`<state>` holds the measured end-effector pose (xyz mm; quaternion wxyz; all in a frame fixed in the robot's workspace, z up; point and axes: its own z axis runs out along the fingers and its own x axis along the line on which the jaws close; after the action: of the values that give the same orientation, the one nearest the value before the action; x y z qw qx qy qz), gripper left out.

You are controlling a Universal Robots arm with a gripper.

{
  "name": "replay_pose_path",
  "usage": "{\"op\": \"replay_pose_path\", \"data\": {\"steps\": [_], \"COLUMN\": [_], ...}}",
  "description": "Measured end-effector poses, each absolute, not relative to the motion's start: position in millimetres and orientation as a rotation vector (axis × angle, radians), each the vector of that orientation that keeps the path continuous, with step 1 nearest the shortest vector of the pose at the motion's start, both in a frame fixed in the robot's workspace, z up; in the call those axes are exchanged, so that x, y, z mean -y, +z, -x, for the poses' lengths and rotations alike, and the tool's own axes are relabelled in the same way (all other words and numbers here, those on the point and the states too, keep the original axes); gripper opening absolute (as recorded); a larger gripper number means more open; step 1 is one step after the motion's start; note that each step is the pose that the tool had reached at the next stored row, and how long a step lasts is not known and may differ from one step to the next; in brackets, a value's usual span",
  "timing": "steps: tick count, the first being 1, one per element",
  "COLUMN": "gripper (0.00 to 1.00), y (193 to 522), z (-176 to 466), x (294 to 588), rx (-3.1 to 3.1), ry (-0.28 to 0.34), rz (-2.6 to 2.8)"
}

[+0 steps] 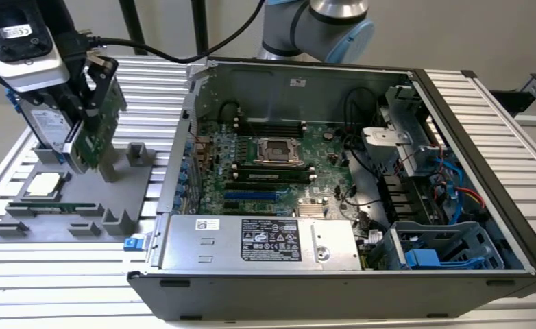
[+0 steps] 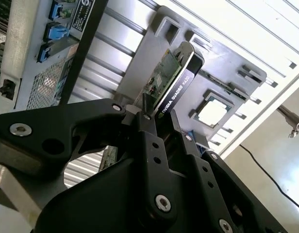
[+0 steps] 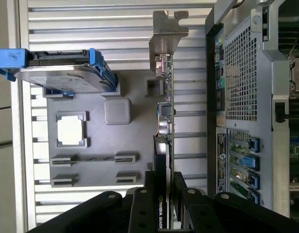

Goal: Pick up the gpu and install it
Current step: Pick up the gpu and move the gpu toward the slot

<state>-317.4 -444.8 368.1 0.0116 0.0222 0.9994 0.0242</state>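
Note:
The gpu (image 1: 94,133) is a green card with a dark face, standing on edge over the grey fixture tray (image 1: 136,185) at the exterior view's left. My gripper (image 1: 90,79) is shut on its upper edge. Both wrist views show the black fingers (image 2: 149,131) clamping the gpu (image 2: 176,87) from either side. Seen edge-on in the first wrist view, the gpu (image 3: 164,121) has its silver bracket (image 3: 166,29) at the end away from my gripper (image 3: 161,196). I cannot tell whether its lower edge still touches the tray.
A silver hard drive with a blue frame (image 1: 49,127) stands in the tray beside the gpu. A processor chip (image 1: 44,184) and a RAM stick (image 1: 53,205) lie in the tray. The open computer case (image 1: 487,157) with its motherboard (image 1: 268,164) is at the exterior view's right.

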Motion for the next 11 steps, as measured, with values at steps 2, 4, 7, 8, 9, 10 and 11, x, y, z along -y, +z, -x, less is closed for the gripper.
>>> {"op": "replay_pose_path", "data": {"steps": [2, 4, 7, 8, 9, 10, 11], "gripper": [0.0, 0.0, 0.0, 0.0, 0.0, 0.0, 0.0], "y": [371, 374, 379, 381, 382, 384, 385], "z": [317, 317, 317, 317, 317, 317, 317], "x": [445, 445, 445, 445, 445, 445, 445], "rx": [-3.117, -3.117, -3.117, -3.117, -3.117, -3.117, -3.117], "ry": [0.076, 0.076, 0.075, 0.075, 0.075, 0.076, 0.075], "rz": [-0.069, -0.069, -0.069, -0.069, -0.069, -0.069, -0.069]}}
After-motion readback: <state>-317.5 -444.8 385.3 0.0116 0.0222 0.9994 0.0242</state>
